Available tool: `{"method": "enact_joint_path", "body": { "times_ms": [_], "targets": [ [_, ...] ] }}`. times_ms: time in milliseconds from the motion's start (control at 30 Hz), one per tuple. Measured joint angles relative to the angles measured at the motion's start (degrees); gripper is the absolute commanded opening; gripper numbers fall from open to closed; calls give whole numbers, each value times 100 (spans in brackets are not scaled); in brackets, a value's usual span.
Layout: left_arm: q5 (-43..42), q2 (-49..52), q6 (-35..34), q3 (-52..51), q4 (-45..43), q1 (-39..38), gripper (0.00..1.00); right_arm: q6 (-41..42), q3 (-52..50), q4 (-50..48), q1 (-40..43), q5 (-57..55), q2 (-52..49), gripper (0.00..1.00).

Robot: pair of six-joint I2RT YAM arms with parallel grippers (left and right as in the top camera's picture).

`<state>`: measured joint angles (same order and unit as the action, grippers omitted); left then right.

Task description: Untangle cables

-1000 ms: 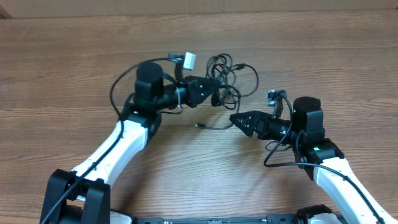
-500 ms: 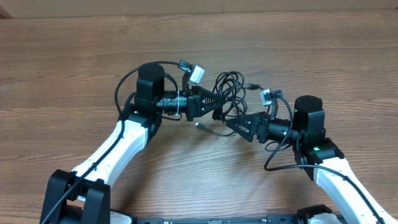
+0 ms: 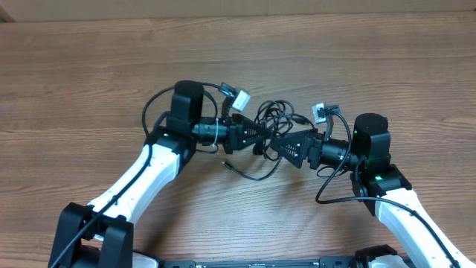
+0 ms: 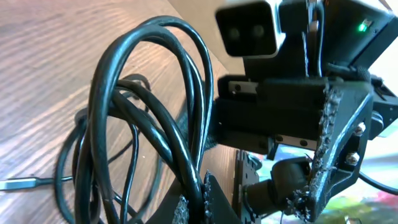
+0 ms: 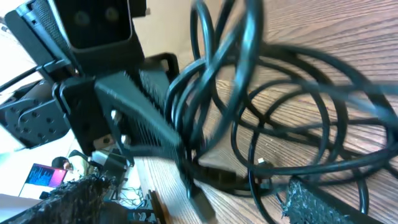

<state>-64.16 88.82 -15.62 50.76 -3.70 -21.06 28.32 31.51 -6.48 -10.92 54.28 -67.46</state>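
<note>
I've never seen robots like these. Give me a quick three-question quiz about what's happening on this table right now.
1. True or false: the left end effector is clamped shut on the cables.
2. The right end effector has its jaws: A) shut, B) wide open, C) out of sight.
3. Fill in: the table has a ___-grain surface.
Key: 1 true; 2 B; 3 wood.
</note>
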Motion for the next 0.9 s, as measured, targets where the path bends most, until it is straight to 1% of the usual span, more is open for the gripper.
{"method": "enact_joint_path", "body": {
  "times_ms": [167,300,400,533,700,900],
  "targets": [
    [332,0,105,0,87,-199,4,24,0,59,0,-52,0,93],
    [811,0,90,-2,94,-197,4,35,0,280,0,-63,0,97],
    [1340,0,-125,0,96,-105,4,37,0,313,0,-70,0,100],
    [1886,0,-494,0,98,59,4,37,0,313,0,-70,0,100],
    [2024,0,-651,0,212,127,4,39,0,306,0,-68,0,100],
    [1718,0,-507,0,463,13,4,48,0,262,-2,-98,0,100]
  ]
}}
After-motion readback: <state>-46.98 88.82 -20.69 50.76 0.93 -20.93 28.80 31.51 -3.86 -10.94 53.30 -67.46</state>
